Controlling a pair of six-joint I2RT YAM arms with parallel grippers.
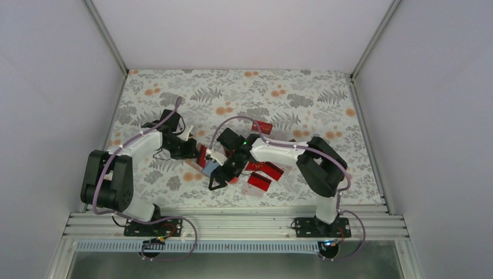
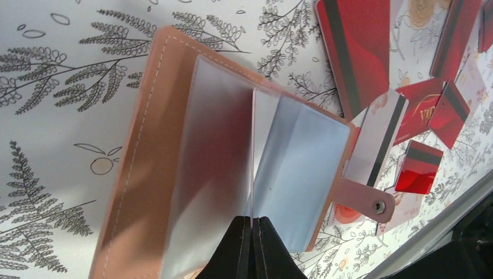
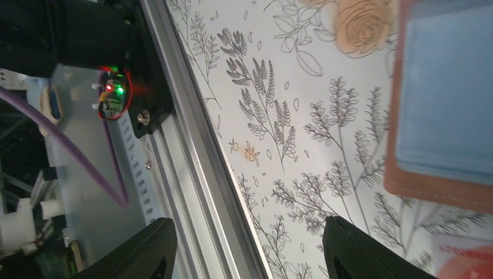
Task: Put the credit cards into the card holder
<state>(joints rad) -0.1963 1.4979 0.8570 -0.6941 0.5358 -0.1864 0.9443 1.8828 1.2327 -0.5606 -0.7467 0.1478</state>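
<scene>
Holder lies open; left jaws pinch a stiff red card. Cards, upper right, judged light, stiff, glossy: grip at an edge. Right jaws spread, empty.

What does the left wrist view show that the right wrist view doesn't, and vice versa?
Left wrist only: left gripper pinching a credit card over the open card holder, with the spread of red credit cards beyond. Right wrist only: right gripper open and empty near the aluminium rail. Both: the card holder's blue inside and the floral cloth.

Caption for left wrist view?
Left gripper pinches credit card over open tan leather card holder; glossy red cards beyond.
</scene>
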